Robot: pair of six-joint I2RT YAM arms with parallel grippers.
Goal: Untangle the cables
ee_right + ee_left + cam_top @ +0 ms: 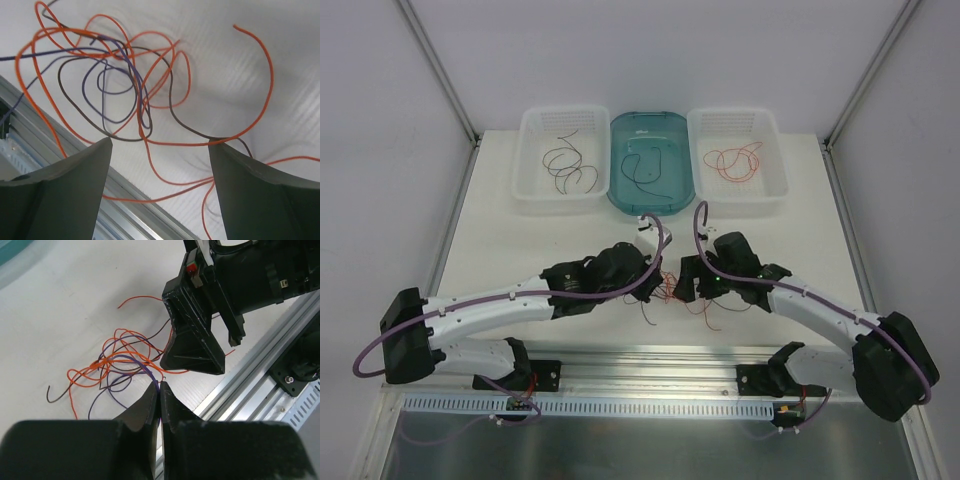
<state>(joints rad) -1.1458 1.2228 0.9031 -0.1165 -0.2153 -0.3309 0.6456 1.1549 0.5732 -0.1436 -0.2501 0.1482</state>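
Observation:
The cables lie in a tangle of red-orange, dark brown and purple-blue wires on the white table between my two grippers. My left gripper is shut on a purple wire at the near edge of the tangle. My right gripper stands open just over the heap, with orange strands running between its fingers but not pinched. In the left wrist view the right gripper's black fingers hang right beside the tangle.
Three trays stand at the back: a white one with dark wires, a teal one with a black-blue wire, and a white one with red-orange wires. An aluminium rail runs along the near edge.

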